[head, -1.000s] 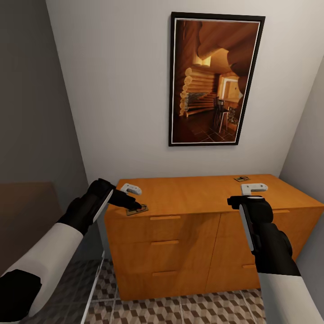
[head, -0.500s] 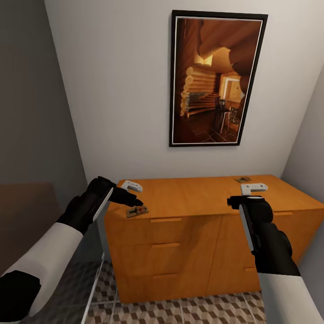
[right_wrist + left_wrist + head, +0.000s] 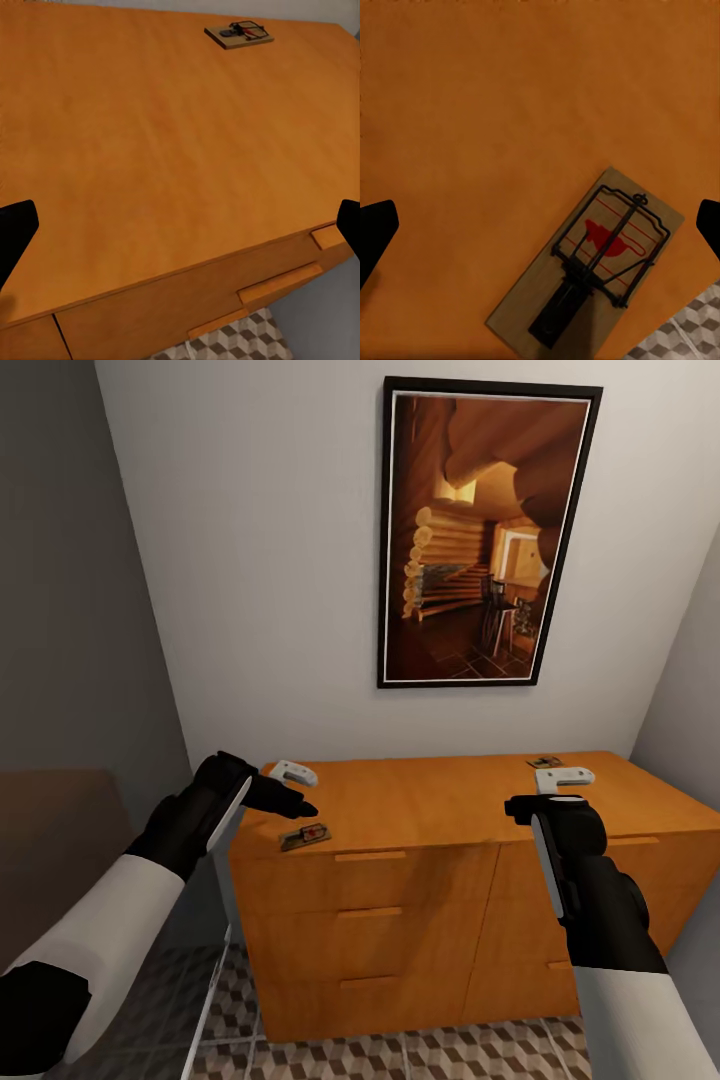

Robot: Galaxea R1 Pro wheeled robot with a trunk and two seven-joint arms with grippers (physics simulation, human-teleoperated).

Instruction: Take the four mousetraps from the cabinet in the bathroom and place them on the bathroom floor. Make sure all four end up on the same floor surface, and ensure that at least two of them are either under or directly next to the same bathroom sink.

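Soft, even, rather dim light with no glare. The wall (image 3: 260, 560) is brightest at centre and falls to grey at the left side. The cabinet (image 3: 430, 800) top glows evenly; a faint shadow lies beside the mousetrap (image 3: 589, 259). Renders are slightly soft, edges undistorted.

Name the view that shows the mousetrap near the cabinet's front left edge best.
The left wrist view: the mousetrap is seen close up from above, with its wire bar and red spot clear. The head view shows it small, below the left gripper. The right wrist view shows a different trap.
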